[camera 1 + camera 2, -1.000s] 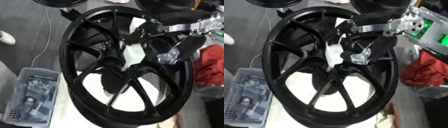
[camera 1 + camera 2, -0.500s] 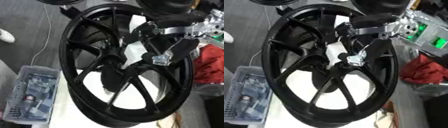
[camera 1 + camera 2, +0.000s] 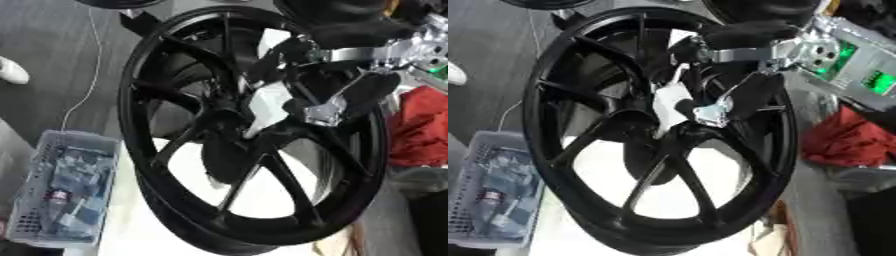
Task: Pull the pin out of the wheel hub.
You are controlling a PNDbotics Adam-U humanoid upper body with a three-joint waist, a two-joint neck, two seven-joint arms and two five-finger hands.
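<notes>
A big black spoked wheel hub (image 3: 166,165) lies tilted on a white table and fills the view. My right arm comes in from the upper right, and my right hand (image 3: 741,97) reaches down between the spokes to the hub's centre (image 3: 223,125). A white piece, seemingly the pin (image 3: 668,100), stands just above the centre with a thin tail pointing down at it. Dark fingers (image 3: 686,106) are curled onto this white piece. A silver bracket (image 3: 322,113) on the hand hangs beside it. My left hand shows in neither view.
A clear plastic bin (image 3: 61,192) of small parts stands at the lower left by the rim. A red cloth (image 3: 422,125) lies at the right, with the metal part of my right arm with green lights (image 3: 859,65) above it. Grey floor and a cable (image 3: 87,75) are at the left.
My right hand has shifted only slightly near the hub's centre and now sits on the white piece. The view has also shifted a little.
</notes>
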